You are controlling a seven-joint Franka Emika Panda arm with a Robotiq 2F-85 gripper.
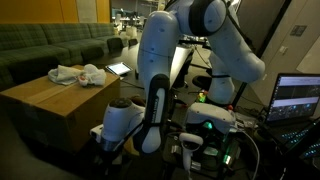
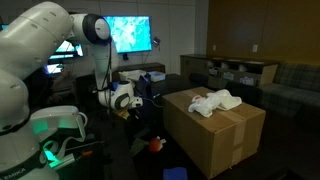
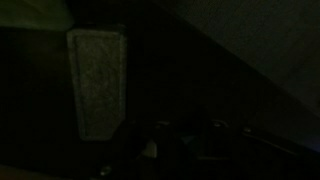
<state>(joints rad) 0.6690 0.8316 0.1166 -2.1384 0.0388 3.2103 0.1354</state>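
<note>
Closest to the wrist camera, the end effector (image 3: pixel 187 135) shows only as dim finger shapes at 6 o'clock of a very dark picture. It is clenched, and nothing can be made out between the fingers. At 10 o'clock from them stands a pale, grainy upright patch (image 3: pixel 95 85); what it is cannot be told.

In both exterior views the arm (image 1: pixel 160 70) is folded over and reaches down. Its white wrist (image 1: pixel 122 120) hangs low, just beside the box (image 1: pixel 45 105) and below the box's top. Whether anything touches the box's side cannot be told.

The cloth (image 1: pixel 78 75), a crumpled whitish bundle, lies on top of the box, near the edge on the sofa's side. In an exterior view it sits at 10 o'clock from the wrist, higher up and apart from it. In an exterior view the cloth (image 2: pixel 215 102) lies at 3 o'clock from the wrist, again clear of it.

A green sofa (image 1: pixel 50 45) runs behind the box at 12 o'clock. The base (image 1: pixel 210 122) glows green at 3 o'clock from the wrist, and an open laptop (image 1: pixel 298 98) stands beyond it. A bright screen (image 2: pixel 130 32) hangs at 12 o'clock above the wrist. A small orange thing (image 2: pixel 155 145) lies on the floor at 5 o'clock from it.
</note>
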